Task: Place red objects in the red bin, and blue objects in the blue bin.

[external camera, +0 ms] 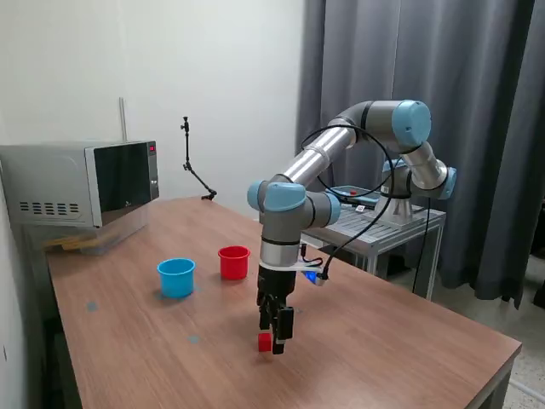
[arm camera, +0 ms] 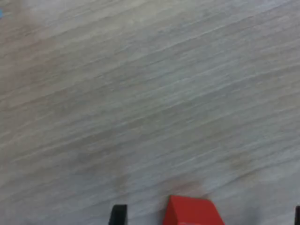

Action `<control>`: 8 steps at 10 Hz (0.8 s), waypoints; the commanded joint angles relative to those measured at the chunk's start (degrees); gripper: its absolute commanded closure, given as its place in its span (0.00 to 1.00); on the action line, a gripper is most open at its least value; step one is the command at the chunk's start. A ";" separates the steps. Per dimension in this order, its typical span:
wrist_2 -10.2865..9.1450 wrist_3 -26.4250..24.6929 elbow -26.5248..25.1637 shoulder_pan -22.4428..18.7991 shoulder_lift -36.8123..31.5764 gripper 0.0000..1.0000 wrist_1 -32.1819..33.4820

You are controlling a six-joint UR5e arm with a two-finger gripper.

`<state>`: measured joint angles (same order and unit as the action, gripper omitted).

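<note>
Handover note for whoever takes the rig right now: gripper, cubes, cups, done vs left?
Gripper: down at the table, jaws open around a red cube, not yet closed on it.
Red cup and blue cup stand upright side by side, further back on the table.
No other cubes in view; cup contents cannot be seen.
Left: grasp this cube, drop it in the red cup.

A microwave (external camera: 81, 183) is sitting on my wooden table (external camera: 409, 341). A thin black stand (external camera: 192, 166) is rising beyond it, while grey curtains (external camera: 460, 68) are hanging behind.
</note>
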<state>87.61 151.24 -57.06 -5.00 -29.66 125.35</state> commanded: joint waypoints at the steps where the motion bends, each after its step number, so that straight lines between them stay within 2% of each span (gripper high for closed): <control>1: -0.07 0.02 0.02 0.25 0.04 1.00 -0.02; 8: 0.19 0.72 0.46 0.34 0.04 1.00 0.06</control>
<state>87.67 151.87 -56.62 -4.66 -29.62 125.37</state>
